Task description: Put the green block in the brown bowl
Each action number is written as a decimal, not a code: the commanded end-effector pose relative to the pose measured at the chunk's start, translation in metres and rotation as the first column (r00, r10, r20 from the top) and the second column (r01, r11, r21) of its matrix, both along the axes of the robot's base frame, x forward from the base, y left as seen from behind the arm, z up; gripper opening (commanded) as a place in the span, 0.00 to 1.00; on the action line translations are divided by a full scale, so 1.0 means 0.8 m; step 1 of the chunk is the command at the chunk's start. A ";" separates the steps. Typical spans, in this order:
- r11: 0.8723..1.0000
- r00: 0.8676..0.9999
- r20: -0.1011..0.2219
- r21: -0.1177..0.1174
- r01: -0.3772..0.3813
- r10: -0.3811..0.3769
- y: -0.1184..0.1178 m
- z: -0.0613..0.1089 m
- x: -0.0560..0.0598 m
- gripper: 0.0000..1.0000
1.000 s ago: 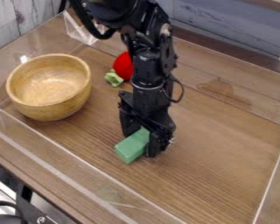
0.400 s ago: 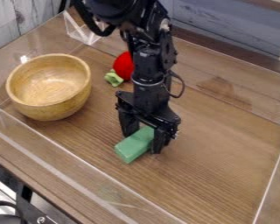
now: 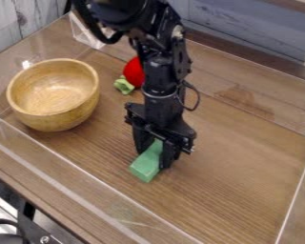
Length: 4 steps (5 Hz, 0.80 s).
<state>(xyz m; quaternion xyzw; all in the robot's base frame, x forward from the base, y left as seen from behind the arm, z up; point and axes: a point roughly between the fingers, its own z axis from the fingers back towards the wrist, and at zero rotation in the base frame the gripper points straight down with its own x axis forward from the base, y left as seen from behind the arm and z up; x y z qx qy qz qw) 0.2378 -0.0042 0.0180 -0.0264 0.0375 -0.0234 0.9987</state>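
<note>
We see the claw (image 3: 156, 143) low over the desk (image 3: 235, 170), clamped on the green block (image 3: 148, 163), whose near end sticks out toward seven o'clock. The fingers hide its far end, so how much of it they cover is hard for us to judge. The brown bowl (image 3: 53, 95) stands at ten o'clock from the block, well apart from it. We find the red strawberry-like toy (image 3: 133, 71) behind the claw, toward twelve o'clock.

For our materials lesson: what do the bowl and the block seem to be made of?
The bowl looks like smooth, lightly sheened wood, judging by its light-brown colour and grain-like streaks. The block could be matt painted wood or plastic; its plain green surface leaves that open.
</note>
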 end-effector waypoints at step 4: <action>0.996 0.991 0.104 0.010 0.088 -0.089 -0.003 0.047 0.032 0.00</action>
